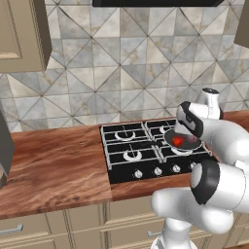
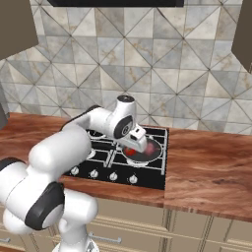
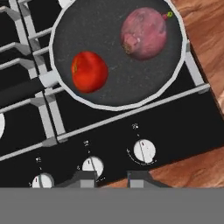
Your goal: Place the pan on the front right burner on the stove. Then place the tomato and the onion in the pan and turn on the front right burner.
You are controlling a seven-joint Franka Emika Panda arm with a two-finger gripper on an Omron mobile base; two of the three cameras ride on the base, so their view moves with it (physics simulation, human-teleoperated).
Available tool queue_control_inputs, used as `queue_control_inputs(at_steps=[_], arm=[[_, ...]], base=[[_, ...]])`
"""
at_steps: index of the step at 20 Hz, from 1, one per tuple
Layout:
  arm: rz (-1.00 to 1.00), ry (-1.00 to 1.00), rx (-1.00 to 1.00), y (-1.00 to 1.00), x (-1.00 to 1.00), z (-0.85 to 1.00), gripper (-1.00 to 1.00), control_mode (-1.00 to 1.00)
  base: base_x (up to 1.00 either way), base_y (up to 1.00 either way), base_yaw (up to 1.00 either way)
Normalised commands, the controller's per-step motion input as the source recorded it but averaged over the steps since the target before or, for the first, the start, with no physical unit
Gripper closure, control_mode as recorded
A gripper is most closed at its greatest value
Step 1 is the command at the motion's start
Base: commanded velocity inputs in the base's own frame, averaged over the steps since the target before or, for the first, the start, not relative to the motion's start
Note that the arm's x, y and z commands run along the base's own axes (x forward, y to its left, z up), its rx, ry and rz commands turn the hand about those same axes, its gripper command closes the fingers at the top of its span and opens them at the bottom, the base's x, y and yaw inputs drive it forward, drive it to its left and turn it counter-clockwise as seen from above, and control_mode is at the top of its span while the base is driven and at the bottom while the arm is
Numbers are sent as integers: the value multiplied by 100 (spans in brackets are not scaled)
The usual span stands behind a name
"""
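The pan (image 3: 118, 52) sits on the grate (image 3: 195, 78) of the front right burner, which it covers, on the black stove (image 3: 183, 127). Its black handle (image 3: 19, 89) points left in the hand view. Inside the pan lie the bright red tomato (image 3: 89, 71) and the dull purplish-pink onion (image 3: 144, 33), a little apart. My gripper (image 3: 111, 178) hovers open above the pan, with nothing between its fingertips (image 3: 84, 177). The base views show the same pan (image 1: 184, 141) (image 2: 146, 150) holding the tomato (image 1: 177, 141) (image 2: 131, 152).
Four silver knobs (image 3: 144, 151) (image 3: 92, 166) (image 3: 42, 180) line the stove front. A wooden counter (image 1: 53, 165) (image 2: 206, 167) runs on both sides of the stove. A tiled wall stands behind it, with cabinets (image 1: 22, 34) above.
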Motion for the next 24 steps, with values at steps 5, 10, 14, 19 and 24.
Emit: queue_control_inputs(at_steps=[5,10,14,19,24], arm=[[19,8,0,0,-16,-29,100,-100],[13,6,0,0,-1,-47,100,-100],[11,7,0,0,-8,-46,100,-100],[7,4,-1,0,-26,-51,100,-100],[9,1,0,0,-22,-38,100,-100]], base=[[0,0,0],[0,0,0],[0,0,0],[0,0,0],[0,0,0]])
